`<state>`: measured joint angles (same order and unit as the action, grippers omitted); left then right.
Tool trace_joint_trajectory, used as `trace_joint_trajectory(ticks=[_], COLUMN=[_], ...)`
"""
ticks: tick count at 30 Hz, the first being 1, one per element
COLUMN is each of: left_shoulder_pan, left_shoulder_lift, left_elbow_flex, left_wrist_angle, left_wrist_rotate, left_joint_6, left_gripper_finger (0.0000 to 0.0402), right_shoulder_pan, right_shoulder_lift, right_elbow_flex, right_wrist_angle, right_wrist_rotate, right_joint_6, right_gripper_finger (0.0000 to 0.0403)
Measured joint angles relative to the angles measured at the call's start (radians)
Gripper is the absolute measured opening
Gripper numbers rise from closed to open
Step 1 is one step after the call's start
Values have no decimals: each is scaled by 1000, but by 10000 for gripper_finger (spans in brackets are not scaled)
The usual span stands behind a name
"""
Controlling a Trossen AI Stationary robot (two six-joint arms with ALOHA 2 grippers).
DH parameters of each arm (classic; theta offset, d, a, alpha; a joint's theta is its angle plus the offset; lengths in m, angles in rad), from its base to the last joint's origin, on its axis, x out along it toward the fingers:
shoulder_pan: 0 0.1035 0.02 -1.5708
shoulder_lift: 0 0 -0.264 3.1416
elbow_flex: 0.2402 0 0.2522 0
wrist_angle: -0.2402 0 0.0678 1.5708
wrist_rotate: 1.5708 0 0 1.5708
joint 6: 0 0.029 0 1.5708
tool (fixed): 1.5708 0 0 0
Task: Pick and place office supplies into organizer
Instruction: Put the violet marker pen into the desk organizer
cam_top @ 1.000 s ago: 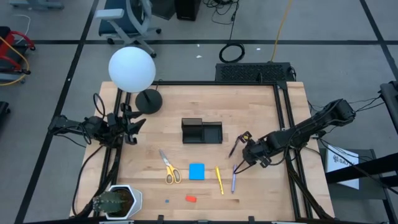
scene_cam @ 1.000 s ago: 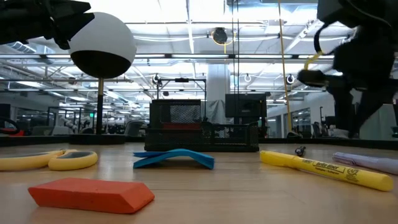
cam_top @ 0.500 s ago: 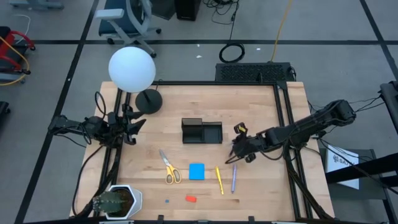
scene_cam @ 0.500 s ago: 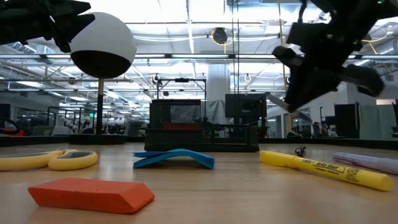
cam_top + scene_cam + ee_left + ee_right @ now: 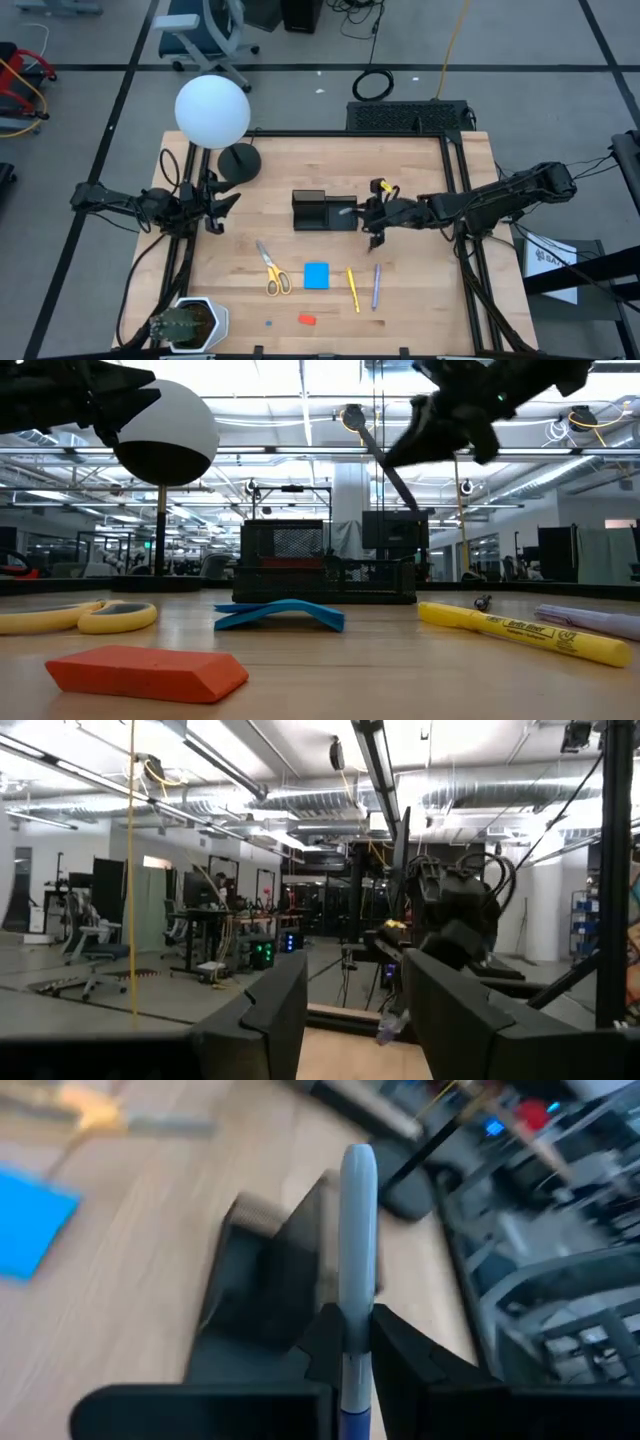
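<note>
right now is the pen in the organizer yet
Not yet: the right gripper is shut on the pen, holding it above the organizer.

A pale wood-grain table top (image 5: 420, 185) is being shown, smooth and matt. The black organizer (image 5: 325, 211) is being seen as wire mesh, the lamp globe (image 5: 212, 111) as smooth white.

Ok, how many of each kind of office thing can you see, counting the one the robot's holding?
Pens: 2 (purple pen on the table, grey pen in the right gripper)
Scissors: 1
Blue note pad: 1
Yellow highlighter: 1
Red eraser: 1
Tiny blue bit: 1
Total: 7
</note>
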<state>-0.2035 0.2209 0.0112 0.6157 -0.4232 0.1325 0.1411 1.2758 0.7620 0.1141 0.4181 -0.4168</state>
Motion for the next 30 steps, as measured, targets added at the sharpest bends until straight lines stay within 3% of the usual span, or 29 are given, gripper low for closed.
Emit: trace_joint_trajectory(ticks=[12,17,30], left_shoulder_pan=[0,0,33], left_shoulder_lift=[221,370,835], left_elbow_flex=[28,127,436], left_wrist_angle=[118,110,103], left_wrist_rotate=[1,26,27], left_joint_6=[45,41,110], left_gripper_finger=[170,170,170], right_shoulder_pan=[-42,-62,-68], right_shoulder_lift=[-8,-8,-8], right_elbow_flex=[0,0,0], right_wrist_angle=[423,510,625], right_wrist_rotate=[-127,-242,-297], right_joint_6=[-27,35,74], right_gripper_finger=[26,25,26])
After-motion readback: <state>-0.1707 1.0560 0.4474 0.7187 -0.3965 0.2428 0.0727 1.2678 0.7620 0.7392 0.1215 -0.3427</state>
